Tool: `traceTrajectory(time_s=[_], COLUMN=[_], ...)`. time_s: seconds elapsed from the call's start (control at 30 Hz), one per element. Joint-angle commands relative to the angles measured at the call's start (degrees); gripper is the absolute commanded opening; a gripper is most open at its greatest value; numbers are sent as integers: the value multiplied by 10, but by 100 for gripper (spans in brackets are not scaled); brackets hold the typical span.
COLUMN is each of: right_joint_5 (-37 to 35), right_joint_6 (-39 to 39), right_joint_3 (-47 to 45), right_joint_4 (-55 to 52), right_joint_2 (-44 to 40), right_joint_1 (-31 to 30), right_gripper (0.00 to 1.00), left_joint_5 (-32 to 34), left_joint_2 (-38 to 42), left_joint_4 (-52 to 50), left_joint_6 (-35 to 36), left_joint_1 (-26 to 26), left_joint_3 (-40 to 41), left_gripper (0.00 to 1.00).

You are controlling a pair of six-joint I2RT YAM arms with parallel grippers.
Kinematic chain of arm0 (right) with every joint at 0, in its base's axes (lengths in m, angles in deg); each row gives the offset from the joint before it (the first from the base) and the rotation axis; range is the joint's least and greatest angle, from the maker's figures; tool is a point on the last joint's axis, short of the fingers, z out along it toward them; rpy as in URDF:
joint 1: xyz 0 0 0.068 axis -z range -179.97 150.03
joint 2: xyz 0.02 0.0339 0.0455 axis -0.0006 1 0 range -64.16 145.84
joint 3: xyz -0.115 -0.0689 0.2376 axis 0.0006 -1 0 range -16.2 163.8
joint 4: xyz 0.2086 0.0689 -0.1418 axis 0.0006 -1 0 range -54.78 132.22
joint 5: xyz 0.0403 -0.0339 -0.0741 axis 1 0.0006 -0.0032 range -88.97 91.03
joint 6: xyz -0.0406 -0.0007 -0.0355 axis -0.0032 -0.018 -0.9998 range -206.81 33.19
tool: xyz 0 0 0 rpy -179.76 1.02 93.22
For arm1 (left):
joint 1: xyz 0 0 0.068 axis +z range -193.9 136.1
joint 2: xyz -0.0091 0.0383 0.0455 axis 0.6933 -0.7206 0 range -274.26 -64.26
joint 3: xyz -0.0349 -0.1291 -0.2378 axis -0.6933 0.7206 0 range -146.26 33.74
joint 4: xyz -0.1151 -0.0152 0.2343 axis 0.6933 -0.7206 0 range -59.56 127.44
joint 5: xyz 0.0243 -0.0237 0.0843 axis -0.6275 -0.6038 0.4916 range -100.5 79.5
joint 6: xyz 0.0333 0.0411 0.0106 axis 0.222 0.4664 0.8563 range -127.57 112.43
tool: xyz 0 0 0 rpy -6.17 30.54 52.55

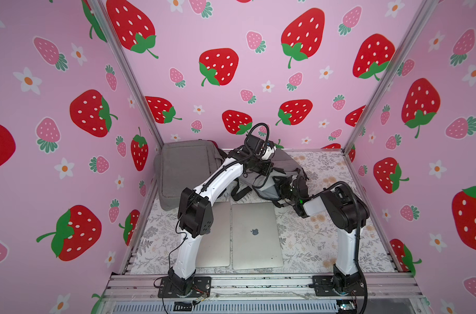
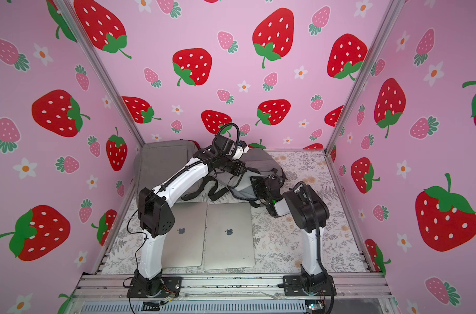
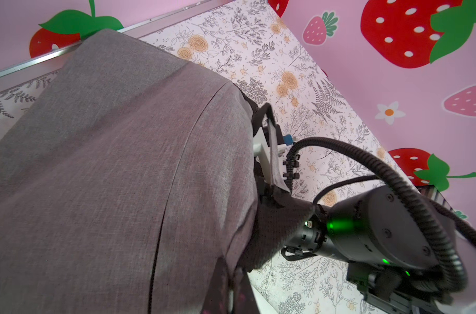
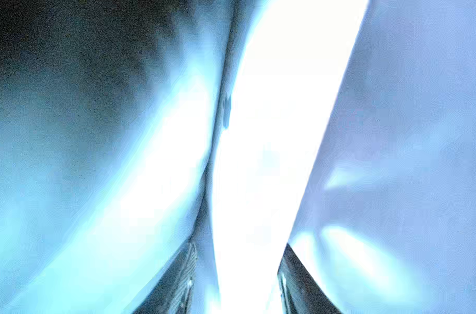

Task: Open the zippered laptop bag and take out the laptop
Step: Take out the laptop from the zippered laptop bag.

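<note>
Laptop (image 4: 253,163), a bright silver slab washed out by glare, stands between the dark fingertips of my right gripper (image 4: 239,261). Whether they already press on it or only flank it, I cannot tell. This gripper is plunged into the mouth of the grey woven-fabric bag (image 1: 285,160), so the laptop is inside the bag, not yet out. My left gripper (image 1: 262,168) is clenched at the upper part of the same bag. I judge that it pinches the fabric to hold the mouth up, but the pinch itself is hidden. Black straps (image 1: 239,190) hang from the bag toward the front. On the flower-patterned bench (image 1: 326,168), in front of the bag, lie a closed silver computer (image 1: 255,236) and its twin (image 2: 188,233), side by side. A second flat grey bag (image 1: 185,168) leans at the left wall. I judge the zipper step is done and the extraction is in hand. The next move calls for a firm hold on the slab, then a straight pull along the opening, without dragging the fabric.
</note>
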Motion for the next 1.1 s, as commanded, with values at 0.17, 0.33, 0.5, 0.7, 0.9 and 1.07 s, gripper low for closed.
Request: traceTrajectory(time_s=[0.17, 0.33, 0.5, 0.7, 0.9, 1.07], right_joint_5=[-16, -12, -29, -15, 3, 16], right_joint_6=[53, 63, 85, 90, 74, 18], right_joint_3=[14, 48, 80, 124, 113, 70], right_joint_4=[24, 33, 50, 93, 109, 78], right_joint_2=[-18, 26, 79, 111, 120, 56], right_joint_1=[-35, -36, -31, -24, -19, -14], right_gripper=[50, 46, 42, 38, 5, 0], left_joint_5=[-54, -81, -105, -107, -105, -88], left_joint_2=[5, 12, 18, 31, 30, 29], left_joint_4=[24, 36, 45, 47, 44, 39], left_joint_6=[-9, -25, -41, -35, -35, -16], left_joint_1=[3, 4, 4, 6, 10, 13], left_joint_3=[-37, -29, -25, -10, -4, 12], left_gripper=[0, 0, 0, 0, 0, 0])
